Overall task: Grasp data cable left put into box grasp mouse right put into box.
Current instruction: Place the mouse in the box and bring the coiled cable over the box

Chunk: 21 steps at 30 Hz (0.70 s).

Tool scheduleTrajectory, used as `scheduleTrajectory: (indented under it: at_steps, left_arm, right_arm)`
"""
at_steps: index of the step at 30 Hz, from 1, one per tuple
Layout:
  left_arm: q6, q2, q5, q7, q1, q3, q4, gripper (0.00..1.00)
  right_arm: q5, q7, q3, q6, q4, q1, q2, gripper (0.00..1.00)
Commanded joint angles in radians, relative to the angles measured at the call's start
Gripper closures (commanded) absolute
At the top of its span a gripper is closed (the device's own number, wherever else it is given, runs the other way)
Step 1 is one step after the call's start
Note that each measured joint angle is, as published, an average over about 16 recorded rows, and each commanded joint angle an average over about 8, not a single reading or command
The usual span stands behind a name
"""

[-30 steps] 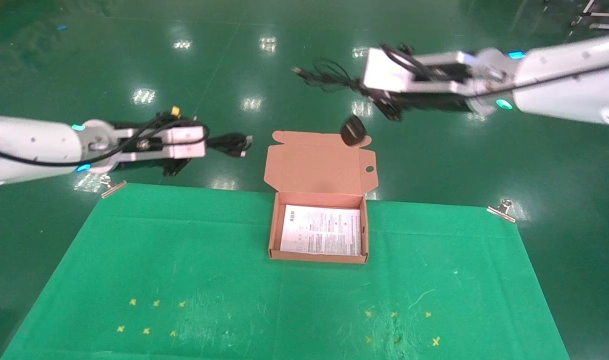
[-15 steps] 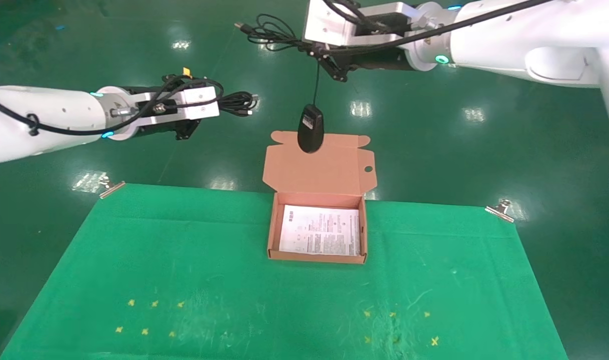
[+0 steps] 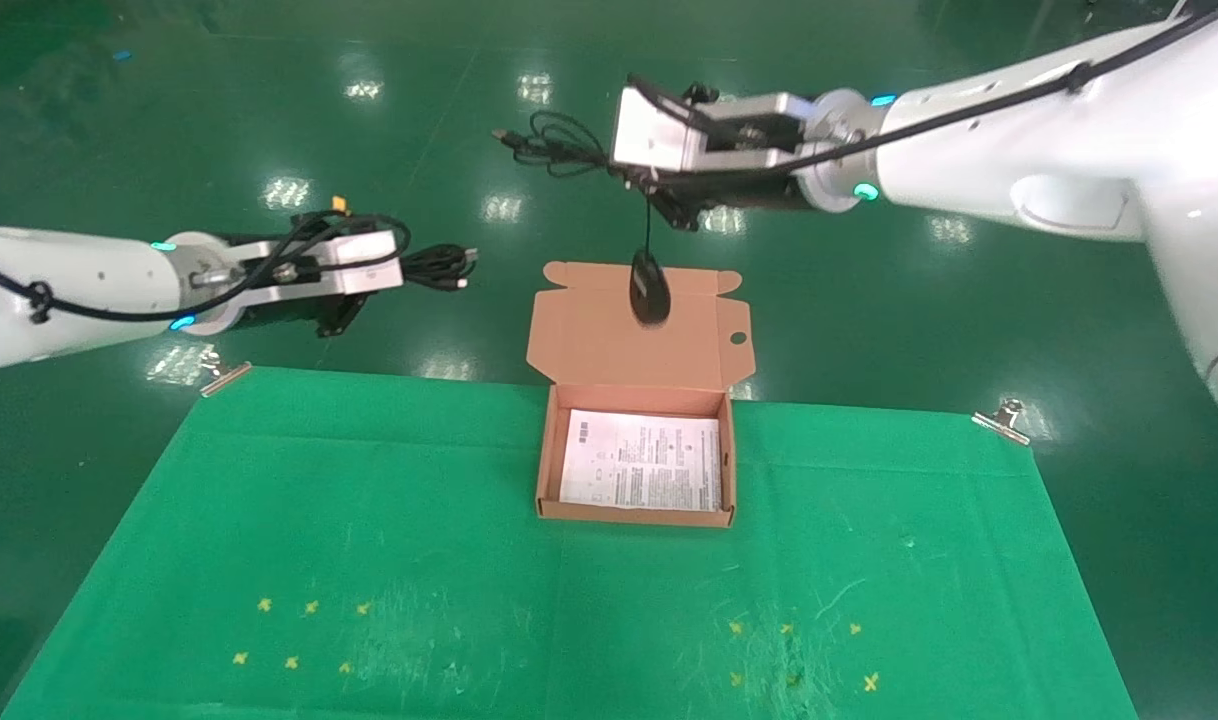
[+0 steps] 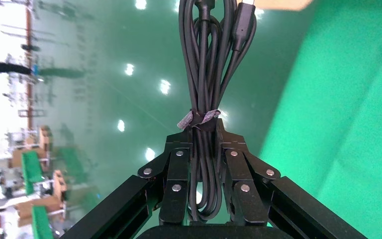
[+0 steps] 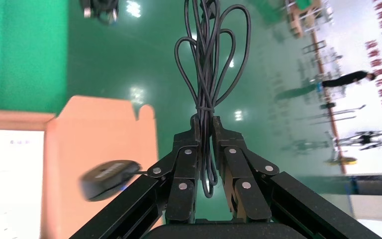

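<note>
printed sheet (image 3: 641, 462) inside box (image 3: 546, 455), text too small to read

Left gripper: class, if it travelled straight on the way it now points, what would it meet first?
The left gripper, shut on the data cable, points towards the hanging mouse; that looks first in line, though depth is unclear and it may pass behind.

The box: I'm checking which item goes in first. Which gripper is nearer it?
Right. The right gripper hangs above the box lid; the left gripper is off to its left.
</note>
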State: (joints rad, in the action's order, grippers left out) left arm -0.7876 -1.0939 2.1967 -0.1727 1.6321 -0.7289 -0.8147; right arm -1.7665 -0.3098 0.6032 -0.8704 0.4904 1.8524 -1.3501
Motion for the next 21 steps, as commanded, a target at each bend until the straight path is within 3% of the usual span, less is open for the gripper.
scheduleTrajectory:
  at_steps: [1, 13, 21]
  left_arm:
    - [-0.012, 0.012, 0.011, -0.018, -0.009, -0.003, -0.009, 1.00]
    - [-0.093, 0.066, 0.190, -0.235, -0.049, -0.019, -0.155, 1.00]
    - [-0.123, 0.080, 0.239, -0.307, -0.071, -0.018, -0.231, 1.00]
  right_arm:
    - [-0.002, 0.007, 0.012, 0.003, -0.007, -0.011, -0.002, 1.00]
    - [0.050, 0.090, 0.147, 0.018, 0.038, -0.098, -0.014, 1.00]
    - [0.117, 0.157, 0.262, 0.053, 0.072, -0.134, -0.018, 1.00]
